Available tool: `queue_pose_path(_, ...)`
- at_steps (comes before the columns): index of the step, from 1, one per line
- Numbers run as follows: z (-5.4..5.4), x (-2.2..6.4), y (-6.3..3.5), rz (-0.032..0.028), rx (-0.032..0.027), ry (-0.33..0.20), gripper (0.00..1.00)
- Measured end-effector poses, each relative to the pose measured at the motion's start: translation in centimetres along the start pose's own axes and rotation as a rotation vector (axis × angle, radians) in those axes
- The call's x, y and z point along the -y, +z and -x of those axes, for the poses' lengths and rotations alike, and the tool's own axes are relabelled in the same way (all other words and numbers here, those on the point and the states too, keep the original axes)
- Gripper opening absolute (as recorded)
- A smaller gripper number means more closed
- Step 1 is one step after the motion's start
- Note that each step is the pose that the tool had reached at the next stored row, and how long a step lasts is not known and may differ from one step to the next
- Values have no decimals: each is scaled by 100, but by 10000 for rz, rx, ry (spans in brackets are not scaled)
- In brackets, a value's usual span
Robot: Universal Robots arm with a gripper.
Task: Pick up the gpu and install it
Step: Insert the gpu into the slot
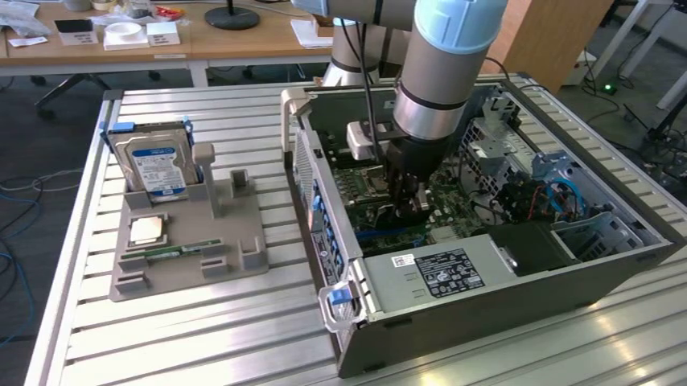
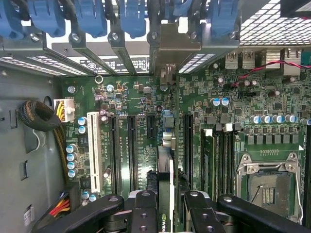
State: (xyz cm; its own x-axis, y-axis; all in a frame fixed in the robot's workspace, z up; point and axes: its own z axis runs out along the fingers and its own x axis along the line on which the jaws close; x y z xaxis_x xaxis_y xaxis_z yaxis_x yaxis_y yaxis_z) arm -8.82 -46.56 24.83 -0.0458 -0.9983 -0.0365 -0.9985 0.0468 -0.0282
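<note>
A robot arm reaches down into an open computer case [image 1: 601, 265] lying on its side on a slatted metal bench [image 1: 193, 330]. The end effector [image 1: 406, 211] sits low over the motherboard [image 1: 371, 181]. In the wrist view, the end effector [image 2: 171, 206] is clamped on the gpu [image 2: 165, 187], which is seen edge-on between the fingers [image 2: 145, 213], a thin card standing upright with its lower edge just above or touching the board. Its metal bracket end points toward the rear slot covers [image 2: 170, 48] of the case. It lines up between the long expansion slots [image 2: 131, 150] and the memory slots [image 2: 218, 155].

The step in hand appears to be the install: the card is held and positioned over the board, not yet clearly seated. Seating calls for keeping the card upright and square to the slot, with the bracket meeting the rear opening.

On the bench, at the exterior view's left, a grey parts holder [image 1: 183, 269] carries a hard drive [image 1: 159, 165].
</note>
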Motion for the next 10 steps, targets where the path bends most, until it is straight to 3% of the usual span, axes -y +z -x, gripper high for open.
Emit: queue_pose_path(10,4,0,0,-5,9,-26,26)
